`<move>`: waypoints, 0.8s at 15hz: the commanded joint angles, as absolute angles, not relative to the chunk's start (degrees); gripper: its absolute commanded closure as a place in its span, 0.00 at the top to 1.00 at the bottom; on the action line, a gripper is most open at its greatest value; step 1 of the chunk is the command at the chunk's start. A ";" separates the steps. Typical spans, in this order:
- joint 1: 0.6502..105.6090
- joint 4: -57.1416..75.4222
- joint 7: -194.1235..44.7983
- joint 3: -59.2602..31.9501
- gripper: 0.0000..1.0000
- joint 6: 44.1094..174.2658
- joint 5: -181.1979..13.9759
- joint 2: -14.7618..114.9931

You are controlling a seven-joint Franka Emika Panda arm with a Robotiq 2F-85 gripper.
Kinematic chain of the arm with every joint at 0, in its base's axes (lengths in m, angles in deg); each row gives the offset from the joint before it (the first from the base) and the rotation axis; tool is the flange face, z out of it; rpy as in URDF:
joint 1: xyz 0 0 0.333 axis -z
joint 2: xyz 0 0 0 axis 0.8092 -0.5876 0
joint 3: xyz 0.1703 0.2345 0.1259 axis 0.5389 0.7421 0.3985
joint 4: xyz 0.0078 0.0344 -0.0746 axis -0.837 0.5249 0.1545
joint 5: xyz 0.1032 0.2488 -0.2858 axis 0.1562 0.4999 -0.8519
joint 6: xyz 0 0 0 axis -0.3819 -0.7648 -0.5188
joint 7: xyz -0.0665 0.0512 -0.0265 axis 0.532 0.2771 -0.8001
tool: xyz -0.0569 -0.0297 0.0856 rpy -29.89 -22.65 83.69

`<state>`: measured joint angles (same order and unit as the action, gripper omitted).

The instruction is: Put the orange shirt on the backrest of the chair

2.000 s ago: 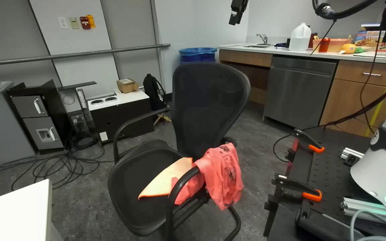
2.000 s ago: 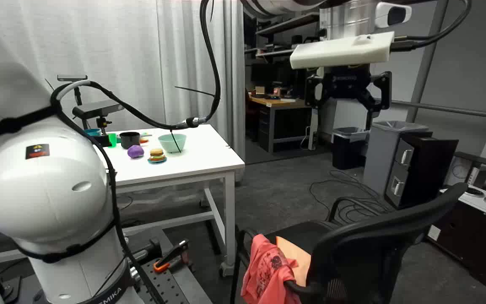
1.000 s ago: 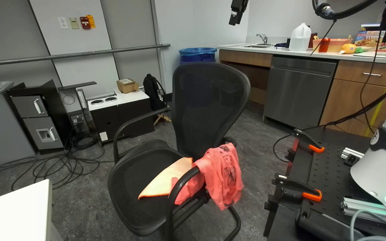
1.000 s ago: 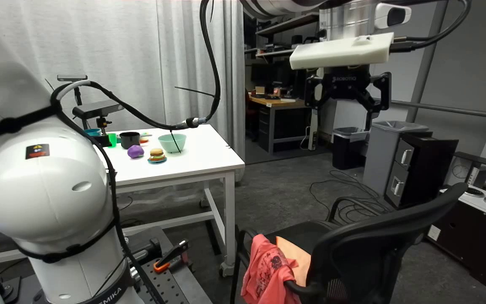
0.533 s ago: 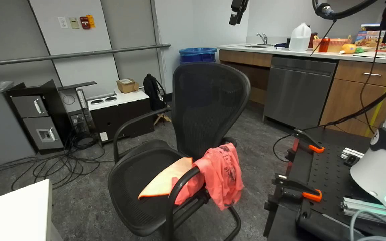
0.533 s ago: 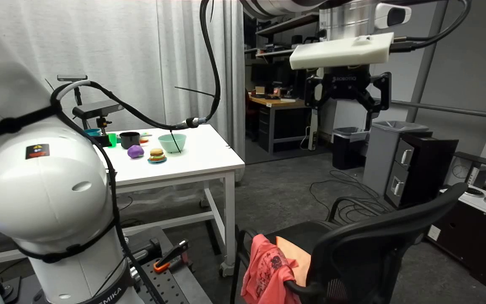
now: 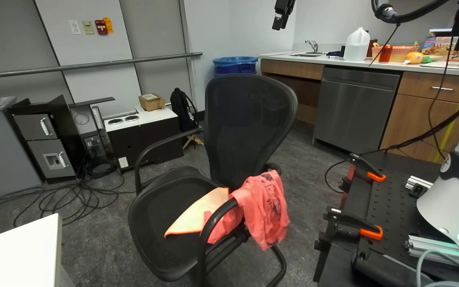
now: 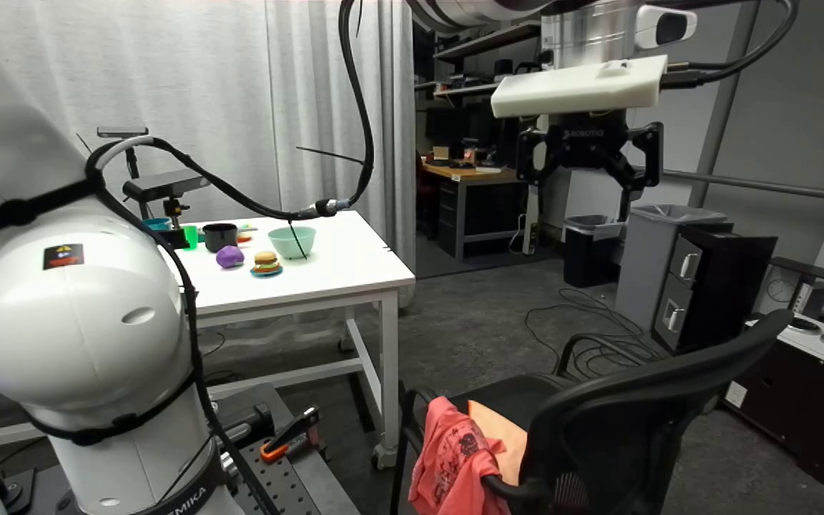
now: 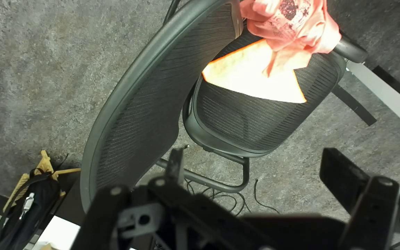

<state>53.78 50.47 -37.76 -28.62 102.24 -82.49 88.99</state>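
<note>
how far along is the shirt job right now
Done: nothing visible yet; nothing hangs over the top of the backrest. In hand: nothing; the gripper hangs open and holds nothing. Left: seemingly the whole job: grasp the coral-orange shirt, draped over an armrest, lift it clear, and lay it over the backrest's top edge.

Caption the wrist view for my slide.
Past the open gripper, a mesh chair: coral shirt over one armrest, orange-edged cloth on the seat.
</note>
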 commanded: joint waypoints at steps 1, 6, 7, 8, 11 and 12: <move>54.34 47.66 -36.35 -27.71 1.00 103.59 -80.84 82.59; 54.11 42.87 -34.23 -25.89 1.00 102.95 -77.06 69.21; 54.46 42.17 -33.63 -24.87 1.00 102.72 -76.04 66.98; 54.82 41.47 -33.08 -23.67 1.00 102.37 -75.15 64.85; 55.77 40.73 -32.09 -19.51 1.00 102.03 -73.58 59.66; 55.92 41.21 -32.06 -18.27 1.00 102.18 -73.49 58.67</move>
